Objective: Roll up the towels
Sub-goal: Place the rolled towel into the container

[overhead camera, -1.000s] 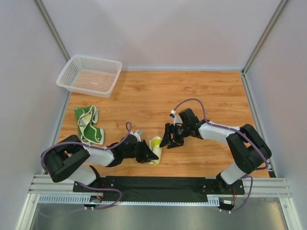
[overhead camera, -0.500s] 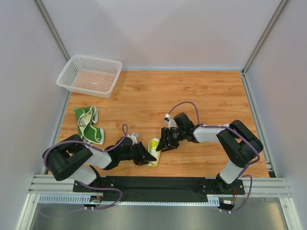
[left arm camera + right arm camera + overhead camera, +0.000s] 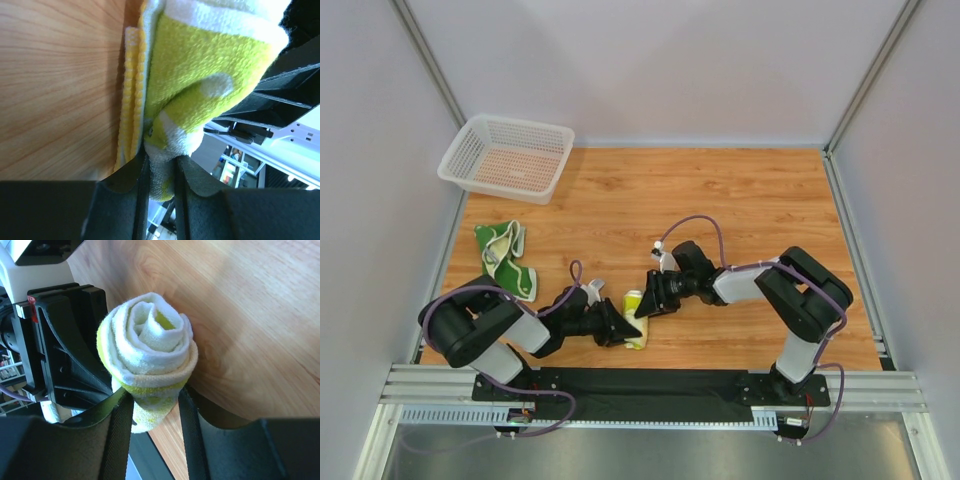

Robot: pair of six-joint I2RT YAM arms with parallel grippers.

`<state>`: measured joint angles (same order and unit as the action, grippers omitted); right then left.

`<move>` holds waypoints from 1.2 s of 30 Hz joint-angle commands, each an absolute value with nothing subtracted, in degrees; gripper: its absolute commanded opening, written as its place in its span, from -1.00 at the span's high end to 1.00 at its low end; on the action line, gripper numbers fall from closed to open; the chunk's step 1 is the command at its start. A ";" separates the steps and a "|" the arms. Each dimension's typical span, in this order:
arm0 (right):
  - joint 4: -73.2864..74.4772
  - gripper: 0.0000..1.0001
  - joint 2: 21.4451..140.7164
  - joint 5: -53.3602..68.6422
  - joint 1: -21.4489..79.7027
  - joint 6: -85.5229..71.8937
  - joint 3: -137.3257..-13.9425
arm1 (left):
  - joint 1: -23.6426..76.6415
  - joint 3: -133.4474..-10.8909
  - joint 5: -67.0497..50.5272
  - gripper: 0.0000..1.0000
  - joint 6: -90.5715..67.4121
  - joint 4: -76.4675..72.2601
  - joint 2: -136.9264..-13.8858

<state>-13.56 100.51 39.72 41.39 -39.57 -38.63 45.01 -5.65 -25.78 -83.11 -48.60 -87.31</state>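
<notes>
Item: bright yellow-green terry towel [image 3: 636, 318] [image 3: 200, 75] [image 3: 147, 350], nubbly, wound into a thick spiral roll with a white inner face. It lies well apart from the white plastic mesh basket [image 3: 455, 165].
Left gripper [image 3: 620, 328] [image 3: 160, 160]: nearly closed, pinching the roll's soft end.
Right gripper [image 3: 642, 303] [image 3: 152, 395]: part-open, flanking the roll; grip cannot be told.

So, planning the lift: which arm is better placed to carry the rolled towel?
Right, probably: the right pincer straddles the rolled towel, while the left pincer only pinches fabric at one end.

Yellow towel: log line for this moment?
yellow towel: rolled up | left gripper: pinching its end | right gripper: closing on roll | patterned towels: not yet rolled
</notes>
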 commanded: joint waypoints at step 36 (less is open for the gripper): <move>2.46 1.00 98.61 28.30 44.65 -35.68 -47.11 | 44.56 -22.50 -5.01 -0.46 -58.01 12.40 -67.04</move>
<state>-1.10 99.85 30.74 44.60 -37.80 -46.68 44.64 -22.22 -8.47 -61.39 11.55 -62.89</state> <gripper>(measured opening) 0.054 0.730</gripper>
